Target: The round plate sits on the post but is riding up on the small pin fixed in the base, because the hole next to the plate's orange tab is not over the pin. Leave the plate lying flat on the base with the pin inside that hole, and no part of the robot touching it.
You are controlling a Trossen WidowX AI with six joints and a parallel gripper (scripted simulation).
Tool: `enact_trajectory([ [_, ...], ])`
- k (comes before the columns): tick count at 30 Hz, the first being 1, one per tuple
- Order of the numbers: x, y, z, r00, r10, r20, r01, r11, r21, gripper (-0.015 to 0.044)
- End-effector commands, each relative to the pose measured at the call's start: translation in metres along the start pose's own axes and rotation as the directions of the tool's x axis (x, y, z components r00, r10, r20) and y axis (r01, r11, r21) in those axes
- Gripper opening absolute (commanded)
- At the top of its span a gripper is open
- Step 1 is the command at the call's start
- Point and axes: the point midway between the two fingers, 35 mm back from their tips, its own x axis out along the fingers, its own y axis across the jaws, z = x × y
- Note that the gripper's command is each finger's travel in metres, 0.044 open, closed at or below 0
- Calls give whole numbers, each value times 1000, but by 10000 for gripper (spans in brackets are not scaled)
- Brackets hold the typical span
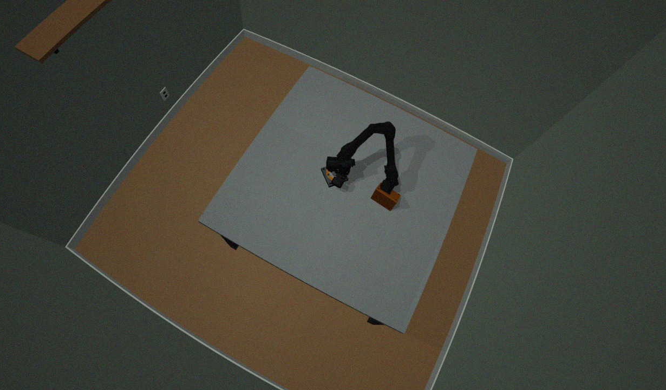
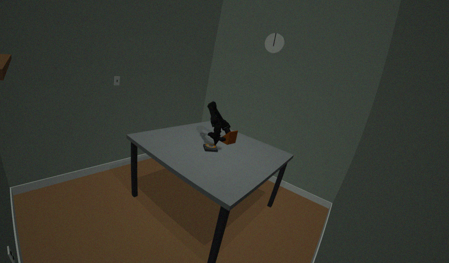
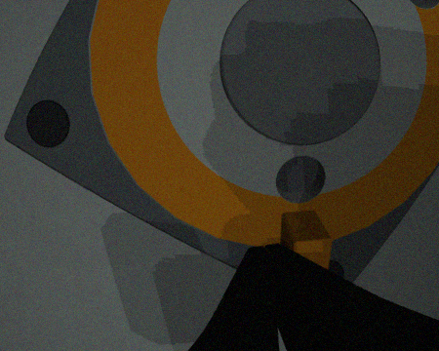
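Wrist: closed fingers against orange tab (image 3: pixel 305 234)

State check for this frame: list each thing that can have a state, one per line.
Round orange-and-grey plate: on the dark square base, around the central post.
Orange tab: at the closed fingertips; contact unclear.
Hole beside the tab: something grey inside; pin not certain.
Black gripper: shut, holding nothing.

Gripper (image 3: pixel 281 331) crowds the orange tab (image 3: pixel 305 234) — open table (image 3: pixel 44 267) leftward.
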Motion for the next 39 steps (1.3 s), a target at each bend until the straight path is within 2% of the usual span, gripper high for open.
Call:
enact_trajectory([
  [1,1,-6,-2,1000,-5,-1,5,1000,-1,0],
  [39,0,-44,7,1000,-7,-2,7,1000,-1,0],
])
